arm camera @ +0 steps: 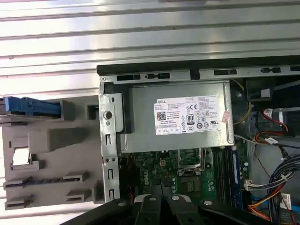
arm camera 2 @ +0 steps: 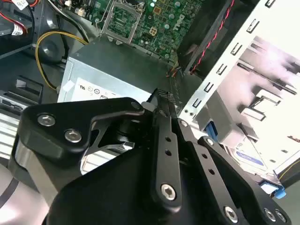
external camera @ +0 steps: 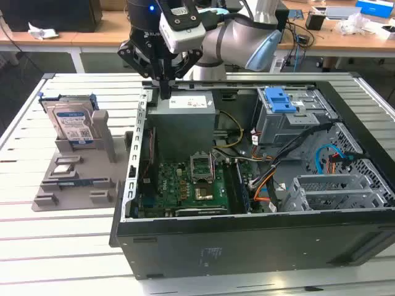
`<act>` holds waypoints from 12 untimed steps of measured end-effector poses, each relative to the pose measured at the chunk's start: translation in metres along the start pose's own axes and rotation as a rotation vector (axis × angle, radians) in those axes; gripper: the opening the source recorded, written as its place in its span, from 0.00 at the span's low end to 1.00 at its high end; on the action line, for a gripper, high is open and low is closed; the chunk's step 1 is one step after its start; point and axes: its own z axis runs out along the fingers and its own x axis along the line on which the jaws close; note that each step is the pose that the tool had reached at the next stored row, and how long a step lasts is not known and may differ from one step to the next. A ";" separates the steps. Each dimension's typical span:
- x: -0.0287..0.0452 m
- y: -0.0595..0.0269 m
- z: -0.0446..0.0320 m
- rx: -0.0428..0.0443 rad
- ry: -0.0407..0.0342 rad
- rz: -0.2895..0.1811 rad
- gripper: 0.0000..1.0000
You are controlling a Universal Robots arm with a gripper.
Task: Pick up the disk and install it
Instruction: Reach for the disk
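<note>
Slatted bench (external camera: 74, 246) carries the open computer case (external camera: 247, 240), with the grey power-supply box (external camera: 185, 123) at its far side. On the exterior view's left, just beside the case, sits a grey holder (external camera: 80, 179), and there's the disk (external camera: 73, 123), upright in it. The tool (external camera: 165, 94) hangs over the power-supply box, fingers pressed together, empty.

- Single arm (external camera: 244, 40), silver-grey tube with a pale blue joint cap, reaches in behind the hand and bends at the wrist (external camera: 147, 28).
- Wrist black; hand hangs straight down from it.
- Gripper (external camera: 165, 91) points down, its two black fingers (arm camera 2: 168, 136) drawn flat together into one narrow tip.
- Linkage bars (arm camera 2: 89, 122) splay outward above the tip, seen in both wrist views.
</note>
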 end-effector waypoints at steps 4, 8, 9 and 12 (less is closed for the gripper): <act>0.0167 -0.0012 -0.0004 -0.0001 -0.0001 0.000 0.11; 0.0310 -0.0022 -0.0008 0.0000 0.0000 0.000 0.11; 0.0328 -0.0024 -0.0009 0.0000 0.0000 0.000 0.11; 0.0390 -0.0028 -0.0010 0.0000 0.0000 0.000 0.11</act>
